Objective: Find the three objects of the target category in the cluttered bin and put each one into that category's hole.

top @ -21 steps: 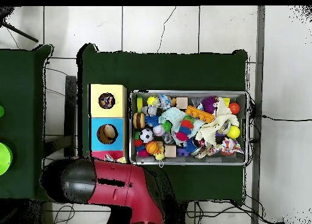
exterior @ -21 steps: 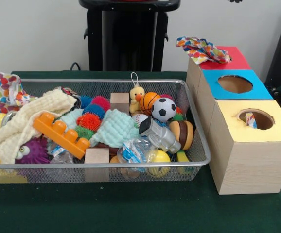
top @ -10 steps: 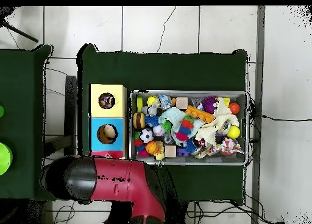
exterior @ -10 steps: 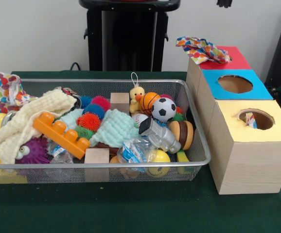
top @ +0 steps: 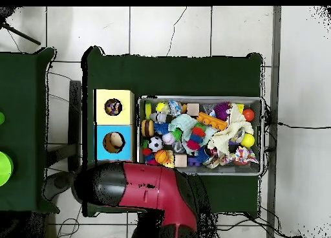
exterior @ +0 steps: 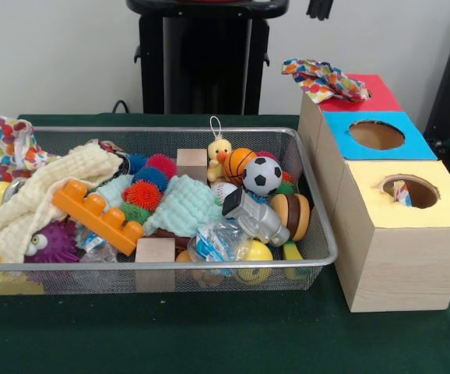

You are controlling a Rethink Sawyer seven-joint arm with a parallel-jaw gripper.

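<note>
Crosswise, bin (exterior: 318,257), tool (exterior: 319,8) above boxes (exterior: 396,234)

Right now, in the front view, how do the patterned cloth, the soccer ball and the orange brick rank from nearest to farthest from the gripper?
The gripper shows at the top edge.
1. Patterned cloth, on the red box, just below it.
2. Soccer ball, at the bin's right part.
3. Orange brick, at the bin's left part.
</note>
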